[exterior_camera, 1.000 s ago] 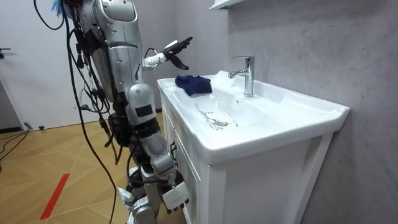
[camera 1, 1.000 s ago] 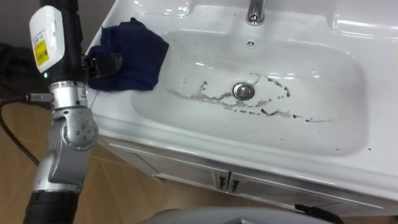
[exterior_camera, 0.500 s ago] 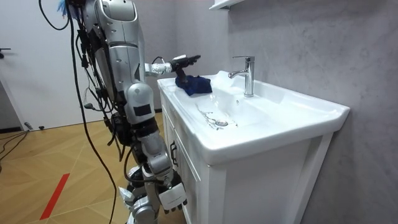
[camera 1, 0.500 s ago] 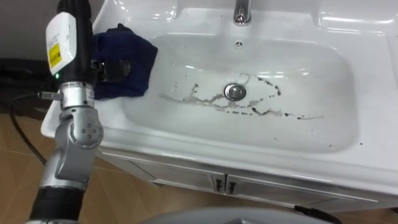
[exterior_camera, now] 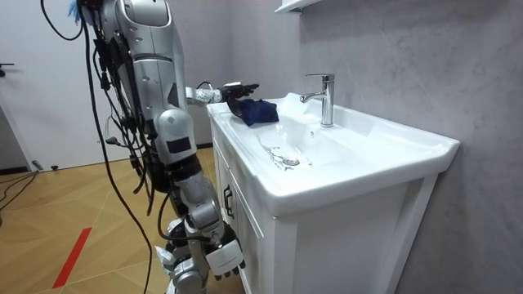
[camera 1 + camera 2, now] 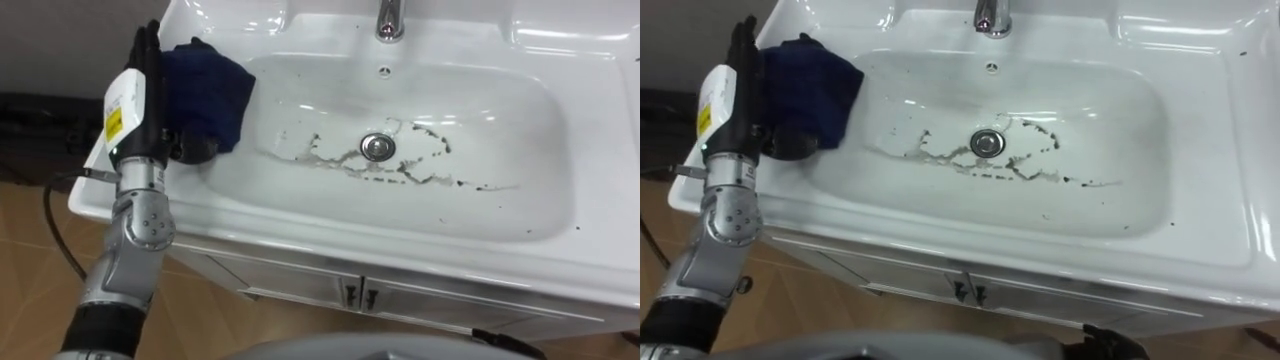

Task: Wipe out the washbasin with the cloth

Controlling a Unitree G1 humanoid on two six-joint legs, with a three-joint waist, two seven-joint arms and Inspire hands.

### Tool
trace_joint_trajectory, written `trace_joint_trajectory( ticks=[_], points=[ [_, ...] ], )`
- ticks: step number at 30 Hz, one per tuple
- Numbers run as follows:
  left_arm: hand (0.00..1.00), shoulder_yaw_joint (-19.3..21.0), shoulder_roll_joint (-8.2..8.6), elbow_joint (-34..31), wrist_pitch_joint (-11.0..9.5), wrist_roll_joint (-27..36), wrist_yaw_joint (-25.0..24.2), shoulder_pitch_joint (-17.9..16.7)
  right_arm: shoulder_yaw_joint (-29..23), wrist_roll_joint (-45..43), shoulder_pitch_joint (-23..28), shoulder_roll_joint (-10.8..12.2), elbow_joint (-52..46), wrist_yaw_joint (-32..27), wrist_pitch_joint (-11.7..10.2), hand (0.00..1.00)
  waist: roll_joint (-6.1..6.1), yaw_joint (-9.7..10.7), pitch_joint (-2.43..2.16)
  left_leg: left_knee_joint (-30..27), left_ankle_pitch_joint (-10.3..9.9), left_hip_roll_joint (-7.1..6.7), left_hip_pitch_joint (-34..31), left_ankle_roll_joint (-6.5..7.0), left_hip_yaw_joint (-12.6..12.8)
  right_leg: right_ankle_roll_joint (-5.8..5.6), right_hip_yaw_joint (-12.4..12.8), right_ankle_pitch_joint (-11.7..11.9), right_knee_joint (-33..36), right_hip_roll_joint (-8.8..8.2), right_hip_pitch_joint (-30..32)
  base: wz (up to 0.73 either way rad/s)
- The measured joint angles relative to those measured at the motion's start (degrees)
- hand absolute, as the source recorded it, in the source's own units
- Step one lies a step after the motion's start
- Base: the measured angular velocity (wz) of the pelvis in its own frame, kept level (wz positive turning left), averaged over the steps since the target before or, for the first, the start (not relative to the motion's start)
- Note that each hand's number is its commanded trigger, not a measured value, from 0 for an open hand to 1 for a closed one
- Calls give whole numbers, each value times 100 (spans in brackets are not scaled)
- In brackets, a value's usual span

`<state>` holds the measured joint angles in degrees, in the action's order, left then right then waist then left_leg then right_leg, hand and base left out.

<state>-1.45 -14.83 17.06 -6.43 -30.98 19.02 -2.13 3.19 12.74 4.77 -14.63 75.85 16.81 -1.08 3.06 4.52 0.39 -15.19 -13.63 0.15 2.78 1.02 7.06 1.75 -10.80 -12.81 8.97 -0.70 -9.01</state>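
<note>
A white basin has dark dirt streaks around its drain, below the faucet. A dark blue cloth lies bunched on the basin's left rim, hanging a little into the bowl. My left hand stands on edge just left of the cloth. It is open, its fingers straight and pointing away from me, and its thumb rests against the cloth's near edge. In the room view the left hand reaches over the counter's corner to the cloth. My right hand hangs low by the cabinet front.
I stand in front of a white vanity cabinet with doors below the basin. A grey wall runs behind the faucet. Wooden floor lies open behind and beside me.
My left hand has come down from above the counter's corner to the cloth's left side, with the thumb now against the cloth. The eye views shifted slightly. The cloth has not moved.
</note>
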Motion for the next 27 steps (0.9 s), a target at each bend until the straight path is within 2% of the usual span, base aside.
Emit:
trace_joint_trajectory(
  ticks=[12, 20, 24, 25, 26, 27],
  points=[
    [0, -4, 16, 561, 1, -5, -68, 1, -10, 68, 52, 16, -69, -12, -6, 0, -1, -3, -23, 73, 2, -17, 89, -3, 95, 0, 131, 0, -25, 9, -13, -5],
    [0, -2, 16, 720, -10, 2, -78, 1, -45, 70, 161, 41, -235, -71, 2, 0, -59, -9, -36, 118, 2, -21, 139, -3, 137, -1, 170, -1, -32, 6, -34, -2],
    [0, -3, 20, 1007, -34, -3, -51, 12, -84, 60, 188, 42, -242, -126, 15, 0, -37, -9, -63, 157, 2, -4, 214, -3, 233, -1, 278, -1, -32, 17, -50, -12],
    [52, -9, 20, 1081, -58, -5, -45, 26, -94, 63, 196, 42, -242, -127, 30, 0, -36, -9, -62, 163, 3, -3, 234, -5, 238, -1, 281, -1, -31, 17, -60, -5],
    [71, -15, 21, 1221, -109, -8, -43, 51, -103, 66, 209, 42, -242, -127, 75, 0, -36, -10, -61, 174, 4, -2, 287, -6, 247, -1, 293, -1, -32, 19, -104, -7],
    [99, -14, 22, 1285, -112, -10, -46, 69, -107, 65, 201, 39, -245, -127, 110, 0, -27, -10, -73, 180, 4, 1, 296, -6, 260, 0, 312, -2, -33, 22, -111, -6]
  ],
)
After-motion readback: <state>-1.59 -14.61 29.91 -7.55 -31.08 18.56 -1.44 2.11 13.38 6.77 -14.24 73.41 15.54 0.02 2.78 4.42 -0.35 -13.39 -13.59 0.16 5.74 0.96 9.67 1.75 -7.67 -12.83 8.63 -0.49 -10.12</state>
